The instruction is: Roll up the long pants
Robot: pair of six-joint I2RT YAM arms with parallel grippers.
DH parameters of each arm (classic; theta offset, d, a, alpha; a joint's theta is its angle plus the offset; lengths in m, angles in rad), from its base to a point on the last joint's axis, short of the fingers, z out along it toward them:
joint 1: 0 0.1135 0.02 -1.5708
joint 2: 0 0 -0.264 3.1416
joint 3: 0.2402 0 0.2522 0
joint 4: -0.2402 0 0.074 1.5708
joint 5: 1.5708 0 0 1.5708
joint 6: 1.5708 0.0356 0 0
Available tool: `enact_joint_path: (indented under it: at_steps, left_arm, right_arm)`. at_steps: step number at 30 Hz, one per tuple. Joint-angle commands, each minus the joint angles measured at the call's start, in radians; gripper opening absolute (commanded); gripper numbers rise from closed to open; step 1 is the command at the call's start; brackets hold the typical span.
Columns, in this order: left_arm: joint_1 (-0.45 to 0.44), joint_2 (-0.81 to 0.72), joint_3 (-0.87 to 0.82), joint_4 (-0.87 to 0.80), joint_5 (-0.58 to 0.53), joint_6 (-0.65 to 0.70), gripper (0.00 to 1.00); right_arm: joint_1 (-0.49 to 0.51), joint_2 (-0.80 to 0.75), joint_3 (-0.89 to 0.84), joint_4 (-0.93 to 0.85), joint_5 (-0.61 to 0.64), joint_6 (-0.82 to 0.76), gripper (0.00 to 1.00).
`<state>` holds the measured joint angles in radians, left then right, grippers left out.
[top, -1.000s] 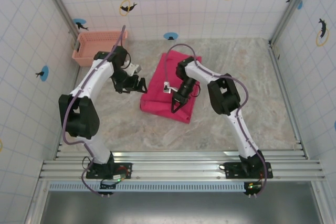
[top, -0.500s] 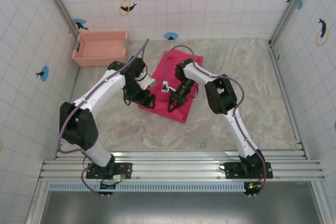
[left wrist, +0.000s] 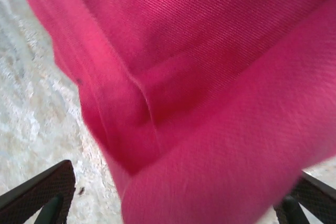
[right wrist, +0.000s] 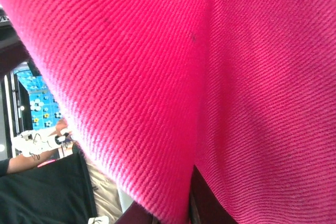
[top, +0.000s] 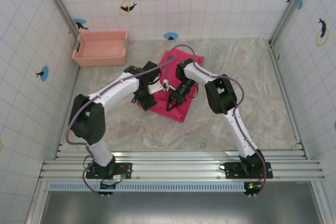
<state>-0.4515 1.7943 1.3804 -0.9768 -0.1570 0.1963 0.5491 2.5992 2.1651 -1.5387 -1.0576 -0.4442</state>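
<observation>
The long pants (top: 178, 72) lie folded into a magenta slab at the table's middle. My left gripper (top: 145, 98) is at their near left corner, open wide. In the left wrist view its two dark fingers (left wrist: 42, 192) stand at the bottom corners with a thick fold of the long pants (left wrist: 210, 103) between them, not pinched. My right gripper (top: 172, 104) is tilted well over at the near edge of the cloth and is shut on it. The right wrist view is mostly taken up by the long pants (right wrist: 184, 66), draped over the dark fingers (right wrist: 210, 205).
A pale pink slotted basket (top: 101, 48) stands at the back left against the wall. Tiled walls close in the marble-patterned table (top: 252, 93) on three sides. Bare tabletop lies to the right of the pants and in front of them.
My left arm has turned and come down a little at the near left corner of the pants, staying open. The right gripper has barely moved, and the pants' near edge is about where it was.
</observation>
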Motion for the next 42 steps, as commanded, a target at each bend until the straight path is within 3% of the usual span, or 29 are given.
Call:
enact_joint_path:
  at_steps: [1, 3, 4, 5, 10, 16, 17, 19, 20, 24, 27, 32, 35, 36, 37, 42]
  left_arm:
    - [0.001, 0.056, 0.065, 0.05, -0.001, 0.081, 0.87]
    - [0.0, 0.098, 0.106, 0.031, 0.023, 0.095, 0.63]
    - [0.004, 0.118, 0.132, 0.014, 0.047, 0.102, 0.38]
    - [0.009, 0.128, 0.151, 0.003, 0.065, 0.1, 0.0]
    - [0.05, 0.117, 0.172, -0.05, 0.254, 0.11, 0.0]
    - [0.099, 0.073, 0.111, -0.075, 0.37, 0.106, 0.0]
    - [0.099, 0.072, 0.101, -0.072, 0.377, 0.106, 0.0]
    - [0.1, 0.087, 0.098, -0.074, 0.385, 0.107, 0.0]
    - [0.101, 0.103, 0.107, -0.079, 0.389, 0.107, 0.0]
    - [0.102, 0.174, 0.167, -0.109, 0.404, 0.114, 0.0]
    - [0.109, 0.228, 0.229, -0.134, 0.426, 0.119, 0.0]
    - [0.129, 0.309, 0.324, -0.181, 0.45, 0.11, 0.0]
    - [0.144, 0.333, 0.338, -0.193, 0.466, 0.101, 0.0]
    - [0.148, 0.338, 0.336, -0.194, 0.461, 0.096, 0.0]
    - [0.155, 0.342, 0.334, -0.197, 0.468, 0.097, 0.0]
    - [0.169, 0.354, 0.324, -0.191, 0.492, 0.091, 0.0]
  right_arm:
    - [-0.014, 0.002, 0.008, -0.01, -0.059, -0.013, 0.12]
    - [-0.021, -0.009, -0.002, -0.008, -0.067, -0.015, 0.12]
    - [-0.026, -0.014, -0.009, -0.008, -0.068, -0.016, 0.12]
    - [-0.03, -0.021, -0.014, -0.004, -0.067, -0.012, 0.12]
    - [-0.054, -0.06, -0.028, 0.009, -0.001, 0.006, 0.13]
    - [-0.097, -0.202, -0.062, 0.127, 0.272, 0.11, 0.2]
    - [-0.103, -0.234, -0.069, 0.149, 0.323, 0.128, 0.29]
    - [-0.112, -0.294, -0.091, 0.18, 0.378, 0.133, 0.58]
    - [-0.112, -0.339, -0.11, 0.197, 0.399, 0.141, 0.62]
    - [-0.095, -0.471, -0.21, 0.245, 0.508, 0.137, 0.66]
    - [-0.03, -0.63, -0.389, 0.385, 0.72, 0.122, 0.7]
    - [0.257, -0.988, -0.907, 0.886, 1.47, -0.006, 0.86]
    - [0.343, -1.127, -1.107, 1.095, 1.527, 0.004, 0.92]
    - [0.352, -1.15, -1.14, 1.111, 1.491, 0.003, 0.95]
    - [0.379, -1.159, -1.161, 1.128, 1.54, 0.018, 1.0]
    - [0.438, -1.118, -1.202, 1.133, 1.548, 0.012, 0.99]
